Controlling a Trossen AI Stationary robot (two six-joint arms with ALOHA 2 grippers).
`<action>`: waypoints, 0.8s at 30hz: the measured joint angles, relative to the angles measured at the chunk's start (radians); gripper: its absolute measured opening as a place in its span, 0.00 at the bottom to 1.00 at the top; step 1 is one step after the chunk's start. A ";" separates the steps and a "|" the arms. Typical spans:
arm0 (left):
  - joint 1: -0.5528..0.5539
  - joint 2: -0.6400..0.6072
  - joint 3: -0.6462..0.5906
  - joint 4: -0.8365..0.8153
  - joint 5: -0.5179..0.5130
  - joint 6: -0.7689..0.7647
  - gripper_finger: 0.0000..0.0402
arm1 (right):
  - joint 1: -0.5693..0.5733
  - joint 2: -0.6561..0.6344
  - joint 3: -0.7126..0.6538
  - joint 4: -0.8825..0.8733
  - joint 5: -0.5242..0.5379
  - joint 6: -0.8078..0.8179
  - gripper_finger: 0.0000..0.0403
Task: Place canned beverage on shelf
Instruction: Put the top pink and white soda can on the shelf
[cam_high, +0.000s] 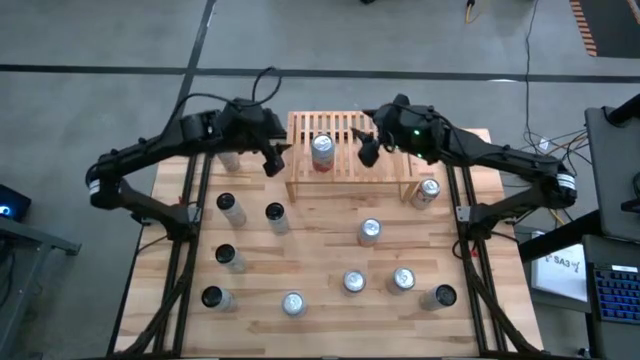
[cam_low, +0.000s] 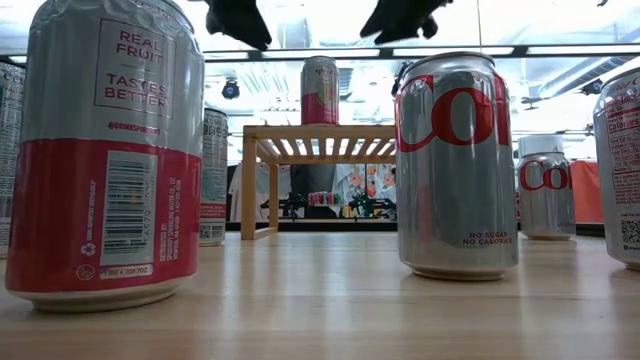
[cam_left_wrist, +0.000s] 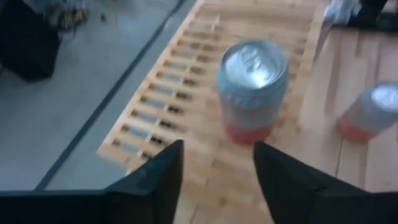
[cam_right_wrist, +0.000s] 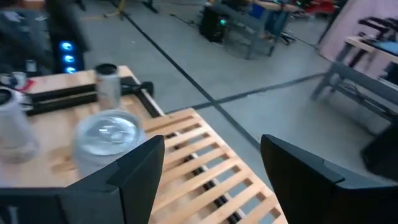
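A low slatted wooden shelf stands at the table's far edge. One red-and-silver beverage can stands upright on the left half of the shelf's slats; it also shows in the low view and the left wrist view. My left gripper hovers just left of the shelf, above the table. It is open, with nothing between its fingers. My right gripper hovers over the shelf, just right of the can. It is open and empty.
Several more cans stand upright on the wooden tabletop in front of the shelf. One stands by the shelf's right leg, others at the left and near the front edge. The right half of the shelf's slats is bare.
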 joint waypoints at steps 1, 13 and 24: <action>0.000 -0.014 -0.049 0.062 0.017 0.000 0.36 | -0.008 0.015 0.000 0.007 0.000 0.000 0.65; -0.001 -0.031 -0.304 0.322 0.136 -0.009 0.02 | -0.030 0.120 0.000 0.003 -0.023 0.307 0.56; -0.001 -0.012 -0.326 0.418 0.159 -0.011 0.00 | -0.041 0.086 0.001 -0.135 -0.167 0.409 0.05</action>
